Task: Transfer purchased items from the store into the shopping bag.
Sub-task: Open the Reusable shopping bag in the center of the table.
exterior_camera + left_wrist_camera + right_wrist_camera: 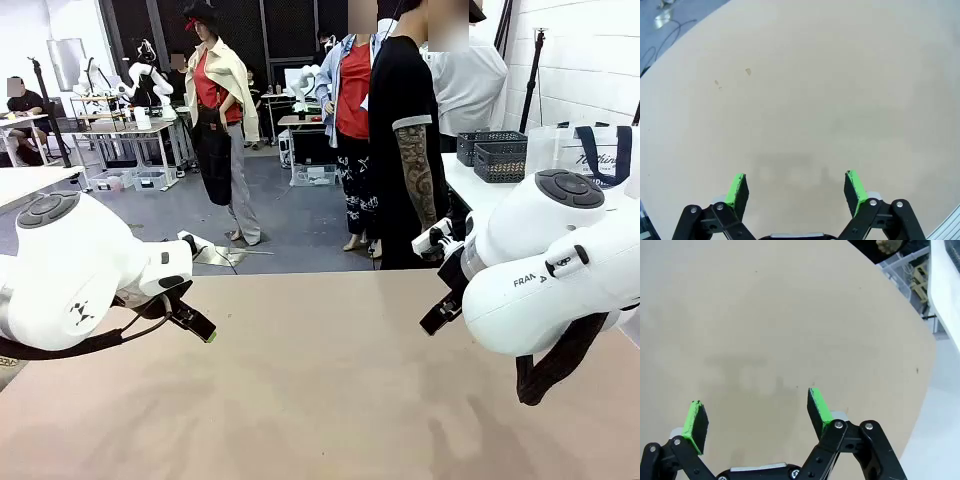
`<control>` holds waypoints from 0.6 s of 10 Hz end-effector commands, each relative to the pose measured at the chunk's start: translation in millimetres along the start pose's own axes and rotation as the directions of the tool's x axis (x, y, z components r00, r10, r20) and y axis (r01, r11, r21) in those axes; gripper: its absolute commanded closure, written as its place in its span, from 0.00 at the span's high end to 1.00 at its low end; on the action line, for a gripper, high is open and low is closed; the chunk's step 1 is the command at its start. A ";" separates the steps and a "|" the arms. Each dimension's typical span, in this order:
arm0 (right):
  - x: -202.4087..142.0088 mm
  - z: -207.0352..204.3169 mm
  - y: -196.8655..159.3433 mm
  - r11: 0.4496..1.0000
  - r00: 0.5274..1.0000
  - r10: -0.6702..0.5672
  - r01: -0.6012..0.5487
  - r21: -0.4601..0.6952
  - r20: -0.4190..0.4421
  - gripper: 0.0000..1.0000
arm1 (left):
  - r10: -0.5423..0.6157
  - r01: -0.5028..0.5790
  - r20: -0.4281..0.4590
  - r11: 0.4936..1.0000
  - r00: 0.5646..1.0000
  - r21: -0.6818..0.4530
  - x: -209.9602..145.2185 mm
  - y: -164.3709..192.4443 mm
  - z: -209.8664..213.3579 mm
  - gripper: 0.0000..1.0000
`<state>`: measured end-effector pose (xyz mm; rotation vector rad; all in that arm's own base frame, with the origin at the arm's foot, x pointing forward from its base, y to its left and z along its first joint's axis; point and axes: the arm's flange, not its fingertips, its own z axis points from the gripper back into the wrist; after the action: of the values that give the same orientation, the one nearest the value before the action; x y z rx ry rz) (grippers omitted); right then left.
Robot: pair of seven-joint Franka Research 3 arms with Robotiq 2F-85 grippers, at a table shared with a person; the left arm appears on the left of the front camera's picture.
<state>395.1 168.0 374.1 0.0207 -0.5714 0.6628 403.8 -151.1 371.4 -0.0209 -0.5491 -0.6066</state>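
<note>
The left fingers [736, 189] are standing wide apart and released, gripping nothing, with their green pads facing each other across bare table [815, 90]. They are hovering above the beige top and casting a faint shadow on it. A few small specks [747, 71] are lying on the table farther off.

The right fingers [817, 406] are likewise spread open and empty, hanging over the same table [765, 315] near its rounded edge, and their soft shadow is falling on the surface below.

From the front, the left fingers [200, 325] are pointing toward the middle of the table [330, 390] from the left side, and the right fingers [438, 315] are reaching in from the right. The two are staying well apart, with open table between them.

The bag [560, 150] is standing upright on a white side table [470, 185] at the far right, behind the right arm, which is partly covering it. Its navy handles are hanging down its translucent side over small dark print. Two dark mesh baskets [498, 160] are sitting just beside the bag on that side table, one partly behind the other. Whether they are holding anything cannot be told.

A person [400, 120] in a black top is standing at the far edge of the table, next to the side table.
</note>
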 end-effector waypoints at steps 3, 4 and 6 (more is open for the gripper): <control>0.0 0.0 0.0 1.000 1.000 0.000 0.000 0.000 0.000 1.00 | 0.000 0.000 0.000 1.000 1.000 0.000 0.0 0.0 0.0 1.00; 0.0 0.0 0.0 1.000 1.000 0.000 0.000 0.000 0.000 1.00 | 0.000 0.000 0.000 1.000 1.000 0.000 0.0 0.0 0.0 1.00; 0.0 0.0 0.0 1.000 1.000 0.000 0.000 0.000 0.000 1.00 | 0.000 0.000 0.000 1.000 1.000 0.000 0.0 0.0 0.0 1.00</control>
<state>395.0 168.0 374.1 0.0204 -0.5715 0.6630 403.5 -152.0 371.4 -0.0205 -0.5491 -0.6088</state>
